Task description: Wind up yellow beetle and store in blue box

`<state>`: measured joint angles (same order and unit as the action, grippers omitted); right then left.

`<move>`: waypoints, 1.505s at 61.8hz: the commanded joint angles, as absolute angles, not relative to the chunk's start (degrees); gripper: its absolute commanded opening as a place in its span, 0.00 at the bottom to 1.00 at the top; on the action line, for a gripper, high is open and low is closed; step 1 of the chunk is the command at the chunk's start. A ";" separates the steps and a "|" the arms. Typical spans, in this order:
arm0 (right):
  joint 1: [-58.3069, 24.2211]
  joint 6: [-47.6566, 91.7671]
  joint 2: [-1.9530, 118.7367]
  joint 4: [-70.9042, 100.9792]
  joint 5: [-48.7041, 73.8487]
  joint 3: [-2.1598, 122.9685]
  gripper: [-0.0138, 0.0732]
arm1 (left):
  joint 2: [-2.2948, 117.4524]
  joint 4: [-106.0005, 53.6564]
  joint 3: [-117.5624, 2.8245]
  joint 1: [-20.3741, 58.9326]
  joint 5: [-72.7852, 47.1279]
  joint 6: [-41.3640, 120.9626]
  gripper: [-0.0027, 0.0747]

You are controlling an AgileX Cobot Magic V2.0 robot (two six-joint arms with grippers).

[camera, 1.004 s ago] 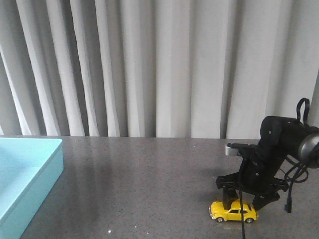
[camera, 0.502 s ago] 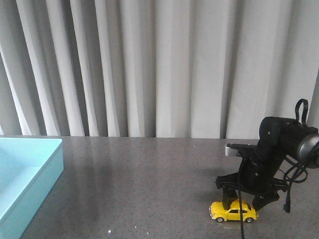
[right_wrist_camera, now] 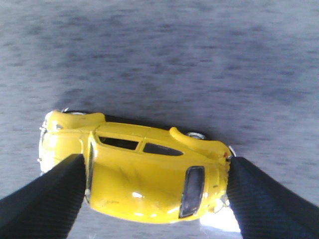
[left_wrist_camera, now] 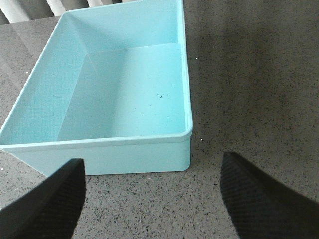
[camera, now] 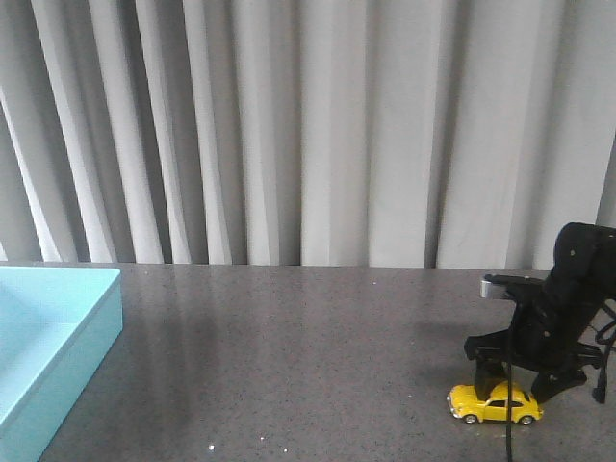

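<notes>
Near the desk's [camera: 289, 366] right edge, the right tool [camera: 525, 385], open around the yellow beetle [camera: 495, 403], has dragged it rightward, wheels down, likely winding it, far from the blue box [camera: 48, 346]; the left tool [left_wrist_camera: 154, 199] hangs released.

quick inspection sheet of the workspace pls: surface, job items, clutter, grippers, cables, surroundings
Surface: dark grey speckled table, a few pale specks near the front edge.
Job's things: yellow beetle on its wheels at the table's right; blue box at the far left, empty apart from a few dark specks.
Clutter: nothing seen.
Grippers: right gripper straddles the beetle, a finger at each end, contact unclear; left gripper open over bare table beside the box.
Cables: black cable hangs down from the right arm in front of the car.
Surroundings: pleated grey curtain behind the table.
</notes>
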<state>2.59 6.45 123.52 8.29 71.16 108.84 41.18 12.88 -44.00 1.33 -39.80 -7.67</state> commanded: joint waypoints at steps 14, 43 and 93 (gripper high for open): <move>12.61 14.05 121.02 7.63 73.69 109.95 0.81 | 41.23 13.17 -46.00 1.33 -35.87 -7.97 0.75; 24.93 19.97 124.37 11.58 73.17 109.95 0.81 | 41.23 13.17 -46.00 1.33 -35.87 -7.97 0.75; 22.94 20.16 110.55 18.48 71.16 110.19 0.81 | 41.23 13.17 -46.00 1.33 -35.87 -7.97 0.75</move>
